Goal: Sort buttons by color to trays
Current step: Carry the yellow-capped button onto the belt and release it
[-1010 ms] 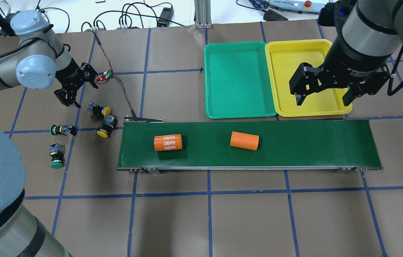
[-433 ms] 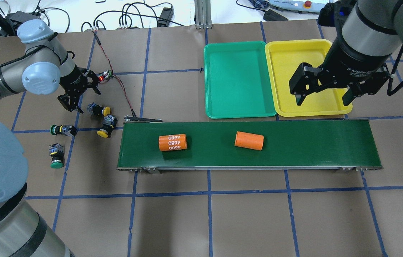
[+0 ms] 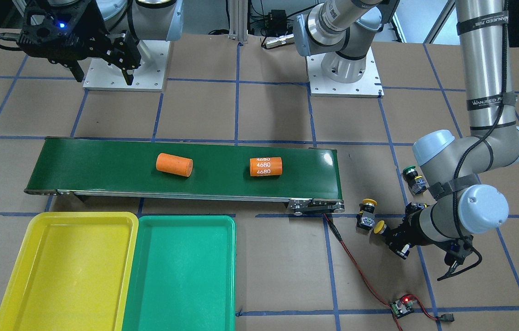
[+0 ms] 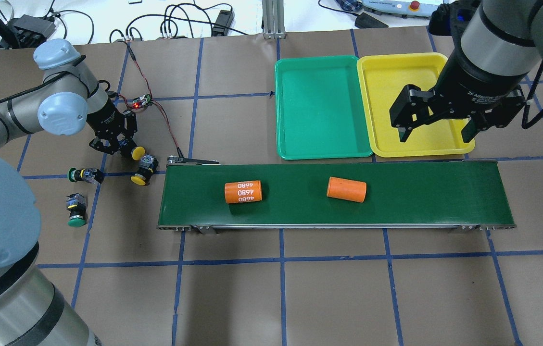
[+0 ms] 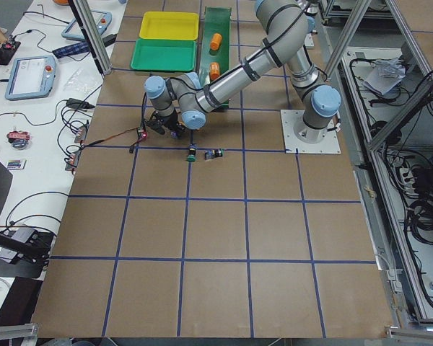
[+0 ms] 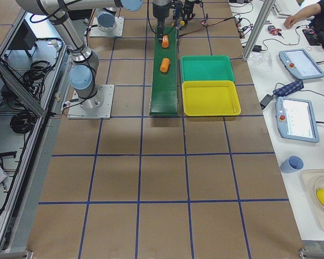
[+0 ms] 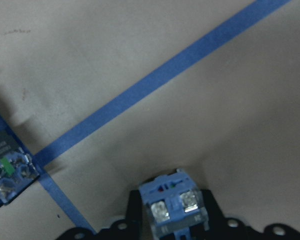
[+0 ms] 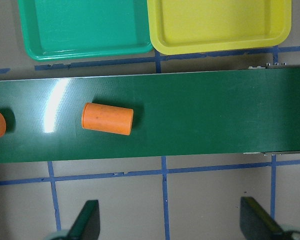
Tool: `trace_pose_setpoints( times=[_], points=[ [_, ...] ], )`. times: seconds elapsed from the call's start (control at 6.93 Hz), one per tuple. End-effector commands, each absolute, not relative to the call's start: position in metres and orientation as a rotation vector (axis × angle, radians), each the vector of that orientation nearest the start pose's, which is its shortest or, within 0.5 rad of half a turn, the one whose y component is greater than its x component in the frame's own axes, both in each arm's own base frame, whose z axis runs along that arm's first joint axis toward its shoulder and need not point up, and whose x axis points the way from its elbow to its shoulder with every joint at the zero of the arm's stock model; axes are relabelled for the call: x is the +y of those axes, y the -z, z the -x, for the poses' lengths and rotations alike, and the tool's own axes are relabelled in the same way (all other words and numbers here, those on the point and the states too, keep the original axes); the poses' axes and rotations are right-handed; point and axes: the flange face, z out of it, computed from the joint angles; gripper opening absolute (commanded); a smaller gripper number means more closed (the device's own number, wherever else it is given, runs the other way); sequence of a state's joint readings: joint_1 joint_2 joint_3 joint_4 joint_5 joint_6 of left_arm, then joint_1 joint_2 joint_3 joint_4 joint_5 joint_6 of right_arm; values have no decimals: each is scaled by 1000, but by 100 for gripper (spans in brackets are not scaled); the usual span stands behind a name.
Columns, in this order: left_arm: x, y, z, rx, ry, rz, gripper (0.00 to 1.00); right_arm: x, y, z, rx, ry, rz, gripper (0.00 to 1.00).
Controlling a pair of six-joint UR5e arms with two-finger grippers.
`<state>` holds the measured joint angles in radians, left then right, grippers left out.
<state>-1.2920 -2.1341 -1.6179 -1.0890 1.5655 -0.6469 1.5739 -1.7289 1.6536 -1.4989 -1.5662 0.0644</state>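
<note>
Yellow button [image 4: 134,153] was clamped by left gripper [image 4: 116,145]; right gripper [image 4: 435,137] hung above the table [image 4: 329,288], fingers spread wide.

Brown paper-covered table [image 4: 329,293] with blue tape lines [image 4: 282,259] lies beneath the right gripper [image 4: 435,139]; white bench [image 4: 247,17] carrying black cables [image 4: 177,9] stands beyond it.

Am reading "4680" in white, three times over, on the orange cylinder [image 3: 265,166] lying toward the conveyor belt's [image 3: 103,161] end on my left. "WANJEED" is showing on a black strap [image 3: 491,101] round my left arm. The coupling [image 4: 479,95] above my right gripper [image 4: 435,138] is showing "2F Adaptive"; the rest is unreadable.
</note>
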Motion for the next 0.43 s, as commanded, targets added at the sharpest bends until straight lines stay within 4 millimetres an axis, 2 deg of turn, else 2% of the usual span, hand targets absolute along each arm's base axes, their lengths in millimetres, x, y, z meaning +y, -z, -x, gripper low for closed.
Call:
trace_pose_setpoints(
  times=[0.0,0.14,0.29],
  points=[
    [-661,-228,-78,2930,-87,1114,0,-424,-512,-135,3135,5,-99,100],
    [-659,-252,-70,2975,-77,999,2,-424,-512,-135,3135,5,-99,100],
    [-650,-267,-37,3029,-82,830,1,-424,-512,-135,3137,5,-99,100]
  ],
)
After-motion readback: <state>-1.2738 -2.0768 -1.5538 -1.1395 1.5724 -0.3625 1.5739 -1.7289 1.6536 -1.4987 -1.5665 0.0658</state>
